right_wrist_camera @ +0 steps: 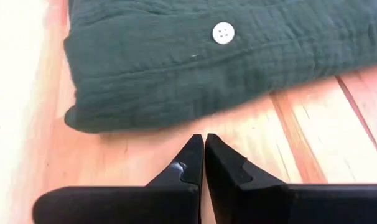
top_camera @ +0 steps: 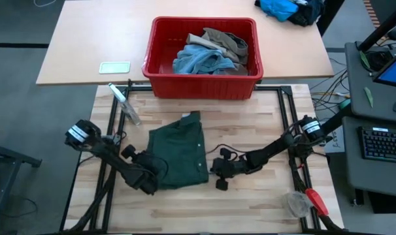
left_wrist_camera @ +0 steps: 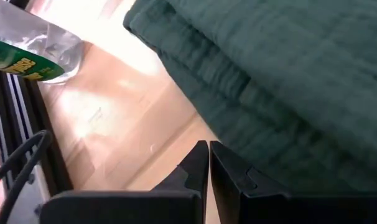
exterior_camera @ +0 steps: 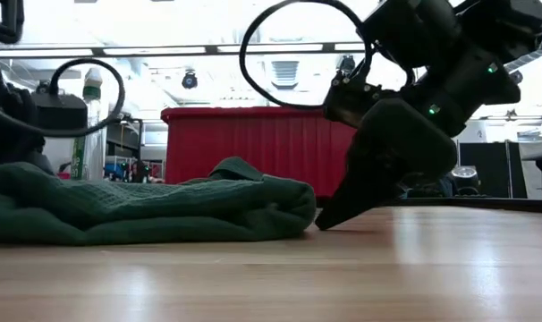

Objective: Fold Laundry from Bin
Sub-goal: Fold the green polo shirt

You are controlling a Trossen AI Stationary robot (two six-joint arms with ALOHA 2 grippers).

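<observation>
Flanking the dark green folded cotton shirt (top_camera: 178,151) on the wooden table (top_camera: 250,202), both arms sit low; red plastic bin (top_camera: 202,57) beyond holds remaining laundry (top_camera: 211,52).
Low view: right gripper (exterior_camera: 329,219) tip down beside shirt's edge, prob. to flatten or tuck.
L wrist: left gripper (left_wrist_camera: 208,163) fully closed, empty, next to shirt.
R wrist: jaws closed, empty, near shirt's buttoned edge.

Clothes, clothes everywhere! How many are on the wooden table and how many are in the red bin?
On the wooden table: 1, the dark green shirt
In the red bin: 2 that show, a light blue piece and a khaki piece
Total: 3
</observation>
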